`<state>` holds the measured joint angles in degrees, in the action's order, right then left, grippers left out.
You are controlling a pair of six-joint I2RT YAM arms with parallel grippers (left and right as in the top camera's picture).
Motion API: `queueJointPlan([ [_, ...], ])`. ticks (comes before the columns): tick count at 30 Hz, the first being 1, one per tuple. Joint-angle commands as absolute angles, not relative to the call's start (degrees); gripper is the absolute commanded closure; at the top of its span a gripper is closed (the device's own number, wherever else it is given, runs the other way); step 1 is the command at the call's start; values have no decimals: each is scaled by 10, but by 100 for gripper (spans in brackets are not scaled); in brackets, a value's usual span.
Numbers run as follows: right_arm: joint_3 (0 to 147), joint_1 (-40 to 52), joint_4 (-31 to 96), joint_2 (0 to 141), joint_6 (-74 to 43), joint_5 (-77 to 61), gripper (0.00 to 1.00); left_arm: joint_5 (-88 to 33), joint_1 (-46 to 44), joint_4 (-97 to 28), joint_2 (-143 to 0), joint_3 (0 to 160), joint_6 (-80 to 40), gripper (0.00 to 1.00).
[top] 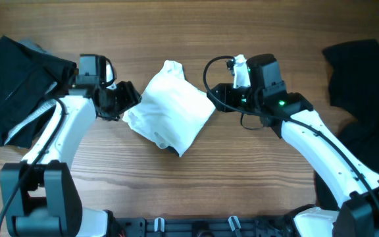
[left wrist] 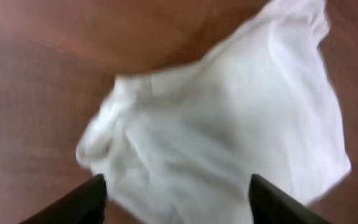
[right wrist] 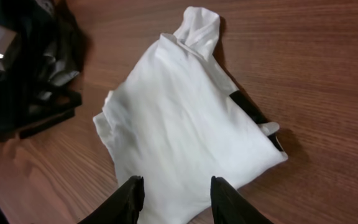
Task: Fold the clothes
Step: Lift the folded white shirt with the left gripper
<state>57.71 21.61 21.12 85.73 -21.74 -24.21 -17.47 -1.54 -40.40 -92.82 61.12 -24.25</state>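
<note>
White T-shirt [top: 173,108]: crumpled folded bundle, centre of wooden table [top: 196,191]
Left gripper [left wrist: 178,193]: at bundle's left edge, fingers spread wide, nothing pinched
Right gripper [right wrist: 178,196]: at bundle's right edge, fingers partly spread above cloth, nothing pinched
Black garment [top: 15,79]: heaped at table's left end, beside left arm
Second dark garment [top: 357,66]: right end, well apart from bundle

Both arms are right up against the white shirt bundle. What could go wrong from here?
1. The white T-shirt is a loose, rumpled bundle with cloth poking out at one corner, so any tug may undo the fold.
2. The right pincer sits over the shirt's edge, so pulling away could drag cloth along.
3. The open left pincer is close against the opposite edge and might snag it.
</note>
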Motion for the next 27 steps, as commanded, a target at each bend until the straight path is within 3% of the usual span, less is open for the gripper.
queueJointPlan([
  [1,584,223,208,926,-222,-234,66,-241,-17,-475,-924,614,-228,16],
  [4,584,223,189,978,-227,-270,71,-284,-17,-493,-924,590,-232,15],
  [9,584,223,147,1031,-227,-312,71,-295,-17,-467,-924,533,-280,7],
  [18,584,223,135,1075,-246,-312,71,-346,-18,-273,-924,388,-419,0],
  [27,584,223,127,1075,-246,-309,71,-334,-64,-80,-945,316,-557,7],
])
